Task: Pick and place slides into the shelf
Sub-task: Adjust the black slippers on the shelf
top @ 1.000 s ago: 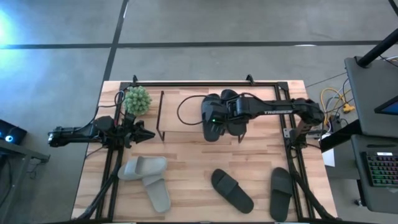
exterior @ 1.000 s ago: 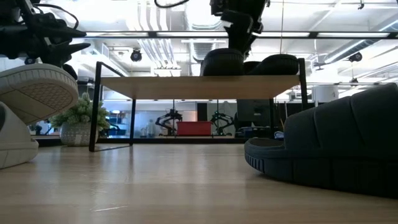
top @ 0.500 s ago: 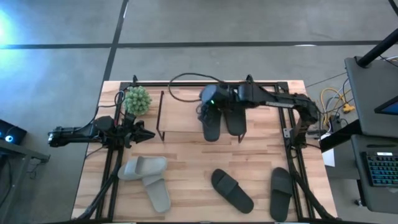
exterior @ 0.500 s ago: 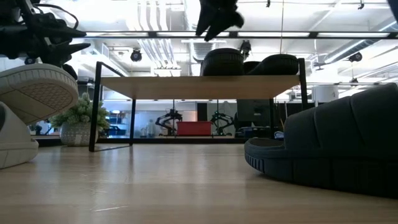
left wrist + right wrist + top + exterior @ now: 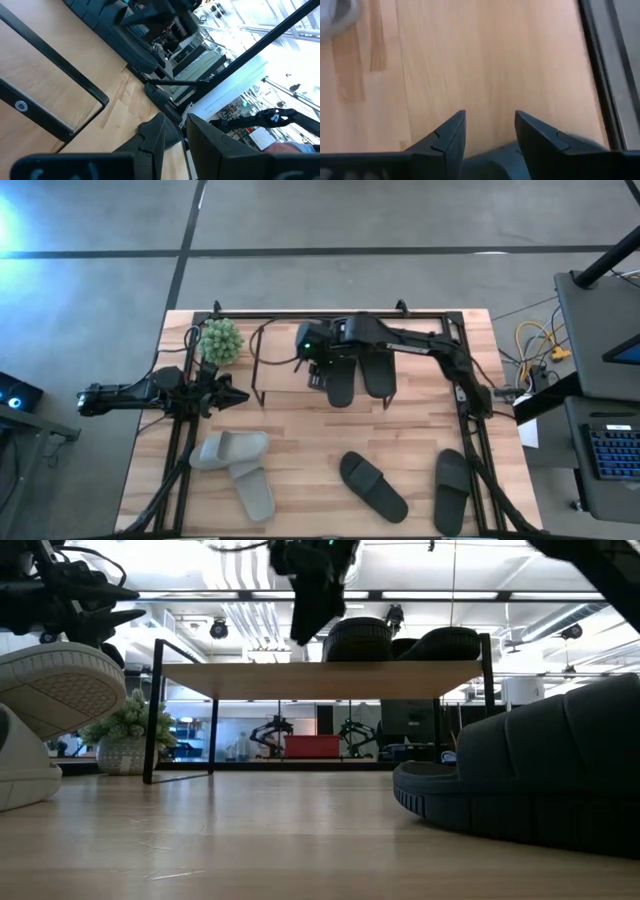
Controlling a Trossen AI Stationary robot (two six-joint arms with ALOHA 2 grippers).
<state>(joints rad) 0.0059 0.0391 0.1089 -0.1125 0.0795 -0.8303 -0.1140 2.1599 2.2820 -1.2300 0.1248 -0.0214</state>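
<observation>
Apart from a pale brand label on the right arm, seemingly "TROSSEN", no text, label, brand, number or sign could be read anywhere in these views, neither on the left arm, nor on the slides, nor on the table, nor in the room behind.

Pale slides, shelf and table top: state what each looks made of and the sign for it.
Pale slides: probably moulded rubber or foam, matte grey-green, one piece with a ridged sole in the low view.
Shelf: thin black metal rods, seemingly painted, carrying a light wood-look board.
Table top: pale wood with visible planks and grain, smooth finish; solid or veneer can't be told.
</observation>
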